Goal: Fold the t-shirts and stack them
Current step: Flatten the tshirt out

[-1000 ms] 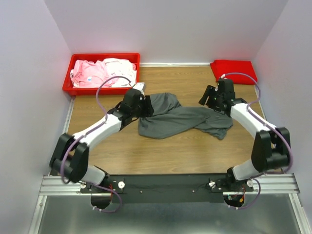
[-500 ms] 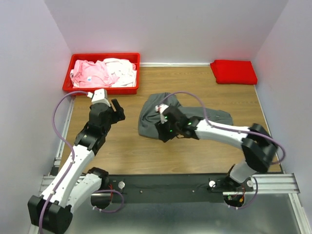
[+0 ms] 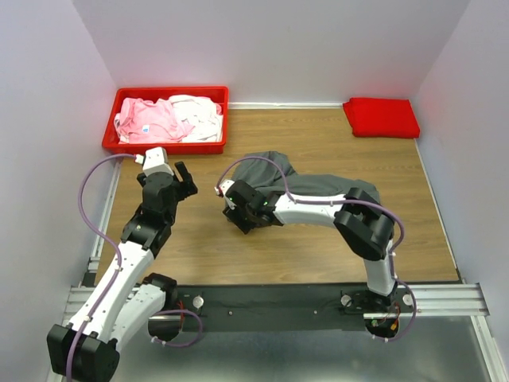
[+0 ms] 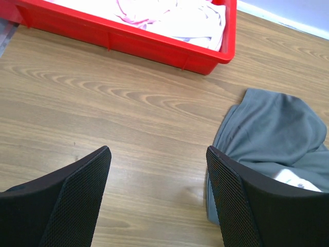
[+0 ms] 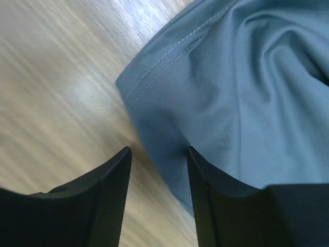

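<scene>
The dark grey t-shirt (image 3: 274, 165) lies crumpled at mid table. My right arm reaches across it, and my right gripper (image 3: 235, 213) is at its near left edge. In the right wrist view the right gripper (image 5: 157, 175) is open, with the stitched hem of the grey shirt (image 5: 231, 92) lying between the fingers and the right finger (image 5: 221, 200) pressed against the cloth. My left gripper (image 3: 184, 181) is open and empty over bare wood, left of the shirt; in the left wrist view the left gripper (image 4: 159, 195) has the grey shirt (image 4: 277, 128) beside its right finger. A folded red t-shirt (image 3: 382, 117) lies at the back right.
A red plastic bin (image 3: 163, 146) at the back left holds a pink shirt (image 3: 147, 119) and a white shirt (image 3: 199, 110); the bin (image 4: 154, 43) also shows in the left wrist view. White walls close in the table on three sides.
My right arm swung from the shirt's right end across to its near left edge. My left gripper let go of the shirt and drew back left. The shirt stayed about as long.
</scene>
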You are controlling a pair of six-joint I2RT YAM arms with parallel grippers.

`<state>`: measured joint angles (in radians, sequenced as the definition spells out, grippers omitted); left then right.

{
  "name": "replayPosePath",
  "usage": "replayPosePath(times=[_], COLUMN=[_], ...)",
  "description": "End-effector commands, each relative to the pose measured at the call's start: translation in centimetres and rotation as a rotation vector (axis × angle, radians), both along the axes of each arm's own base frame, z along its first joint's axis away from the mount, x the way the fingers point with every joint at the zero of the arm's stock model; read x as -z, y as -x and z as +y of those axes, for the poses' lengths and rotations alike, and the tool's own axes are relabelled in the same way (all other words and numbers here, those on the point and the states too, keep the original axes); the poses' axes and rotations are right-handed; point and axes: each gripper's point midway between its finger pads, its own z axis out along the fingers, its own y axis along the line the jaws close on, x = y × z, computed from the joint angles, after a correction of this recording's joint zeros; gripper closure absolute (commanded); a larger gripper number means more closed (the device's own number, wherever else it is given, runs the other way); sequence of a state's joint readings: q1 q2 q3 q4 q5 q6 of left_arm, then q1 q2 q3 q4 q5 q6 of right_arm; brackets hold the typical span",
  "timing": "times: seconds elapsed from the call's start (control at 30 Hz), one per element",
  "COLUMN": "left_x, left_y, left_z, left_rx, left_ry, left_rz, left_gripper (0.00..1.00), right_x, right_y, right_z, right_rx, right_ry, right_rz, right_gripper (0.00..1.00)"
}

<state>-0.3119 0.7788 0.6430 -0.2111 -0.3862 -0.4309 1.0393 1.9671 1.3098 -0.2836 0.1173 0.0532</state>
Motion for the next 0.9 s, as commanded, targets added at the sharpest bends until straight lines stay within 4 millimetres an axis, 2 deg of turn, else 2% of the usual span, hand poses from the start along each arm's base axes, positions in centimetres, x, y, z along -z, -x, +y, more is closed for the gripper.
replayPosePath(times=[0.0, 0.1, 0.2, 0.23, 0.3, 0.37, 0.4, 0.47, 0.5, 0.6, 0.63, 0.67, 0.73, 0.77, 0.87], left_x=[-0.5, -0.4, -0.1, -0.1, -0.2, -0.1, -0.1, -0.1, -0.1, 0.0, 0.0, 0.0, 0.1, 0.1, 0.2], left_y=[-0.5, -0.6, -0.7, -0.7, -0.7, -0.7, -0.7, -0.8, -0.8, -0.8, -0.8, -0.8, -0.8, -0.9, -0.9], left_z=[1.3, 0.9, 0.8, 0.7, 0.7, 0.6, 0.4, 0.3, 0.2, 0.1, 0.1, 0.1, -0.1, -0.3, -0.5], left_rx=[-0.053, -0.029, -0.020, -0.017, -0.017, -0.012, -0.001, 0.005, 0.011, 0.017, 0.019, 0.018, 0.030, 0.037, 0.046], left_ry=[-0.022, -0.016, -0.015, -0.015, -0.014, -0.013, -0.008, -0.007, -0.006, -0.004, -0.004, -0.003, 0.001, 0.005, 0.006], left_rz=[-0.027, -0.024, -0.015, -0.014, -0.016, -0.016, -0.018, -0.017, -0.018, -0.013, -0.014, -0.016, -0.016, -0.016, -0.012], left_gripper=[0.17, 0.17, 0.18, 0.18, 0.18, 0.18, 0.18, 0.18, 0.18, 0.18, 0.18, 0.18, 0.18, 0.18, 0.18], right_x=[0.9, 1.4, 1.5, 1.3, -0.6, -2.8, -5.6, -9.0, -11.2, -13.6, -13.5, -13.1, -11.6, -10.7, -10.0], right_y=[-1.1, -1.5, -1.8, -2.0, -2.5, -2.8, -3.1, -3.5, -4.2, -5.1, -4.0, -4.1, -1.3, 0.8, 2.5], right_z=[0.4, 0.5, 0.5, 0.5, 0.6, 0.9, 1.0, 1.3, 0.6, -1.2, -0.8, -1.3, -0.4, 0.2, 0.4], right_rx=[-0.010, -0.002, 0.007, 0.012, 0.027, 0.035, 0.047, 0.059, 0.101, 0.173, 0.125, 0.132, 0.036, -0.025, -0.036], right_ry=[0.049, 0.067, 0.076, 0.074, 0.050, 0.010, -0.043, -0.124, -0.187, -0.341, -0.385, -0.378, -0.388, -0.403, -0.418], right_rz=[-0.041, -0.053, -0.065, -0.072, -0.107, -0.133, -0.156, -0.160, -0.154, -0.027, 0.057, 0.061, 0.174, 0.266, 0.347], right_gripper=[0.47, 0.55, 0.78, 0.91, 0.99, 0.99, 0.99, 0.99, 0.99, 0.98, 0.95, 0.91, 0.82, 0.80, 0.73])
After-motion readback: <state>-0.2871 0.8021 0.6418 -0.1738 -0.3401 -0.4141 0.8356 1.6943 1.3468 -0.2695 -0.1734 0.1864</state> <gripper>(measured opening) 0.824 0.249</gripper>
